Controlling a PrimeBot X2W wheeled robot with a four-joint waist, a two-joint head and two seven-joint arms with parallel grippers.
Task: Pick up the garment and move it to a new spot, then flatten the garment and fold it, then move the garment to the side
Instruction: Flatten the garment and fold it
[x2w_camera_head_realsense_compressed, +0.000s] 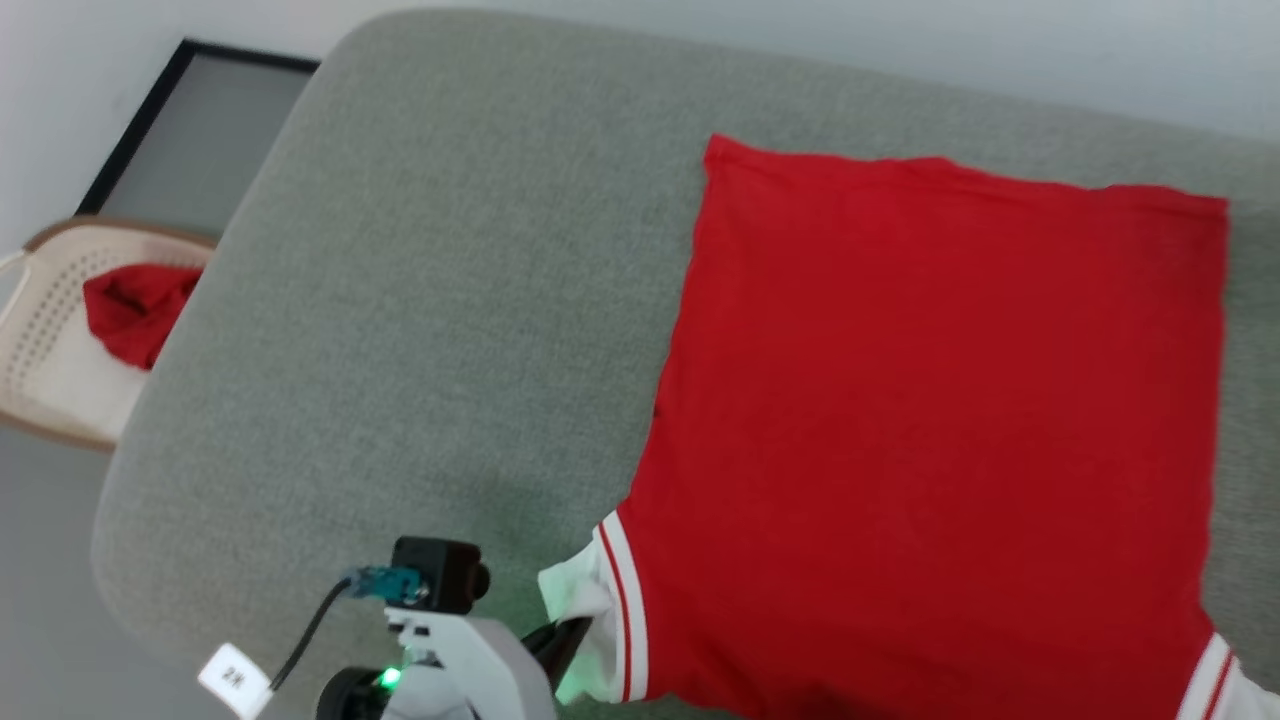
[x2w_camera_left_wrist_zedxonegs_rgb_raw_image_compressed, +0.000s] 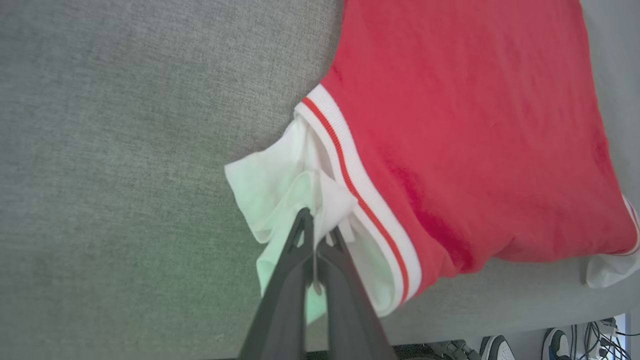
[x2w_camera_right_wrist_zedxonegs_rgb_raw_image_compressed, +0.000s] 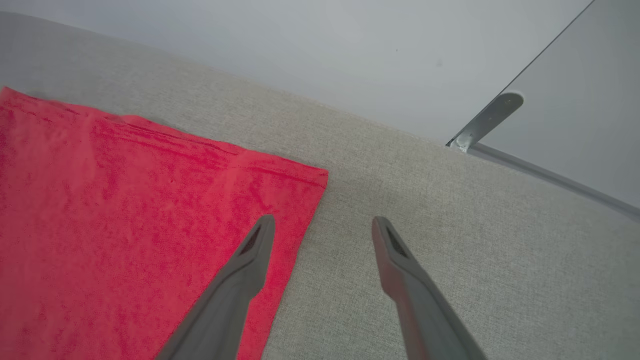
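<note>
The garment (x2w_camera_head_realsense_compressed: 930, 420), a red jersey with white sleeves and striped trim, lies spread flat on the right half of the grey padded table (x2w_camera_head_realsense_compressed: 420, 300). Its number print is hidden. My left gripper (x2w_camera_head_realsense_compressed: 572, 632) is at the near edge, shut on the bunched white sleeve (x2w_camera_left_wrist_zedxonegs_rgb_raw_image_compressed: 295, 190) of the garment (x2w_camera_left_wrist_zedxonegs_rgb_raw_image_compressed: 470, 125). In the left wrist view the left gripper (x2w_camera_left_wrist_zedxonegs_rgb_raw_image_compressed: 316, 227) pinches a fold of that sleeve. My right gripper (x2w_camera_right_wrist_zedxonegs_rgb_raw_image_compressed: 324, 225) hovers open over the garment's right edge (x2w_camera_right_wrist_zedxonegs_rgb_raw_image_compressed: 280, 215), one finger above red cloth, the other above bare table, nothing between them.
A beige perforated basket (x2w_camera_head_realsense_compressed: 45, 330) stands off the table's left end with a plain red cloth (x2w_camera_head_realsense_compressed: 135, 310) in it. A dark skirting strip runs along the foot of the wall behind. Shoes and cables (x2w_camera_left_wrist_zedxonegs_rgb_raw_image_compressed: 550, 345) lie on the floor below the near edge.
</note>
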